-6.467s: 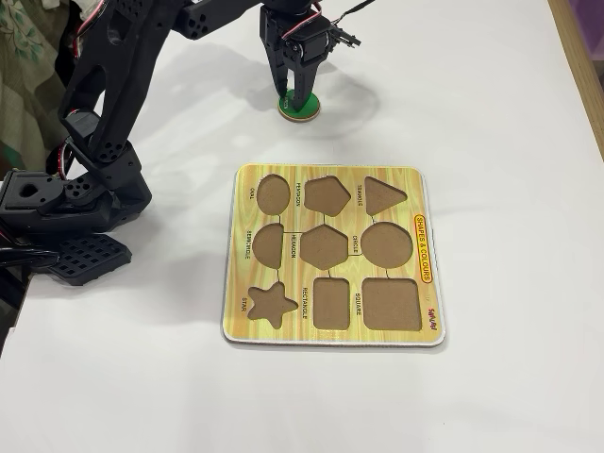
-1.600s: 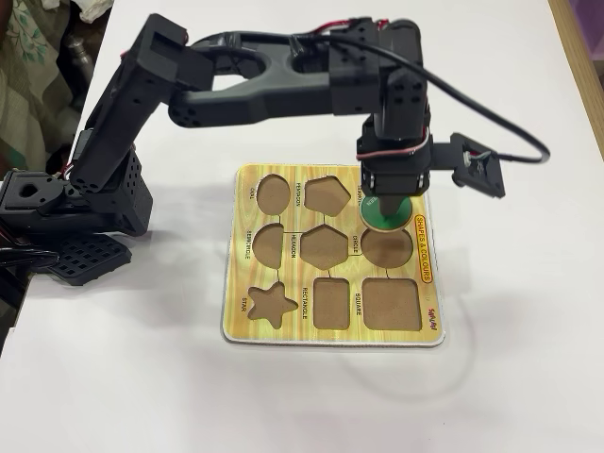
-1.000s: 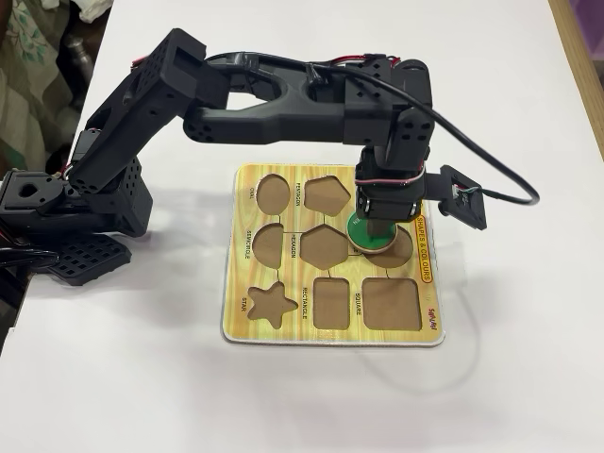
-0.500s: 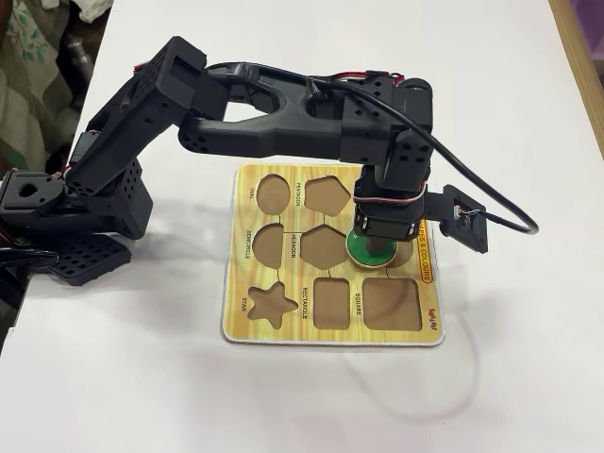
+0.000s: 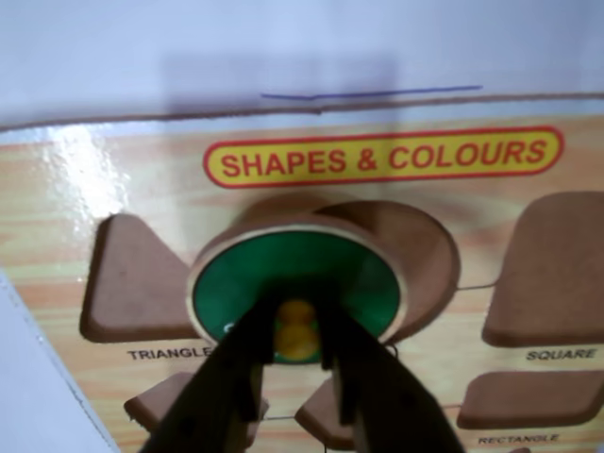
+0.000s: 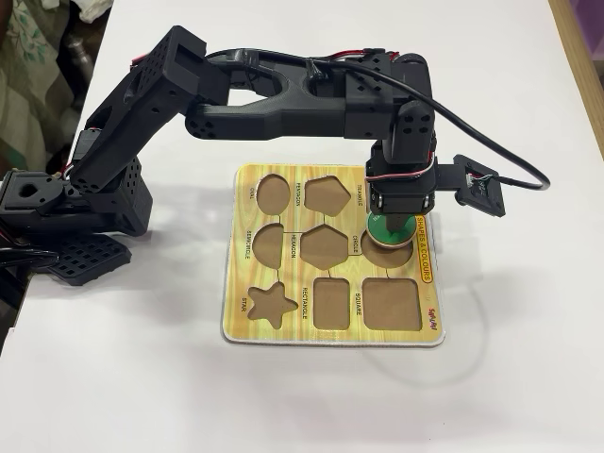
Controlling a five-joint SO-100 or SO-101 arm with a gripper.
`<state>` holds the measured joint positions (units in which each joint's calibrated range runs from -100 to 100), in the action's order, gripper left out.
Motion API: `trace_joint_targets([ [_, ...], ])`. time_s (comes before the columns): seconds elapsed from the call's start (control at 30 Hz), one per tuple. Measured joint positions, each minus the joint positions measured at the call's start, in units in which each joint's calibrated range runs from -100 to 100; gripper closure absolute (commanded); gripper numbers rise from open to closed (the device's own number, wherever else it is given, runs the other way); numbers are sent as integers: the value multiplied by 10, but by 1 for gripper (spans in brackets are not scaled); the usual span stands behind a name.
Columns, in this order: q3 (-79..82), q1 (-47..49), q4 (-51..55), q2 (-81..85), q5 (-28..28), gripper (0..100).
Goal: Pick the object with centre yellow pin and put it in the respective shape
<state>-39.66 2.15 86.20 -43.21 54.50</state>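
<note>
Overhead, the arm (image 6: 283, 94) bends down, jaws pinching the green disc's (image 5: 297, 278) yellow pin (image 5: 297, 330) above the circle recess (image 5: 425, 255).

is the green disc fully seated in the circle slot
No, in the wrist view the green disc sits offset left of the circle slot, part of which shows bare, with the gripper on its yellow pin.

Single black arm (image 6: 236, 90) in the fixed view: its base stands left of the shape board (image 6: 330, 326), the upper links rise and run rightward over the board's far edge, and the wrist turns straight down over the board's right side. Gripper (image 5: 298, 342) in the wrist view: both dark fingers (image 5: 231, 377) enter from the bottom edge and converge, clamped on the yellow pin (image 5: 297, 321) above the board.
</note>
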Motion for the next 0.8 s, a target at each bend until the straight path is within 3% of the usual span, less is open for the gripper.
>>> trace_joint_targets([
  [0.8,0,-36,-2,0,-3,99],
])
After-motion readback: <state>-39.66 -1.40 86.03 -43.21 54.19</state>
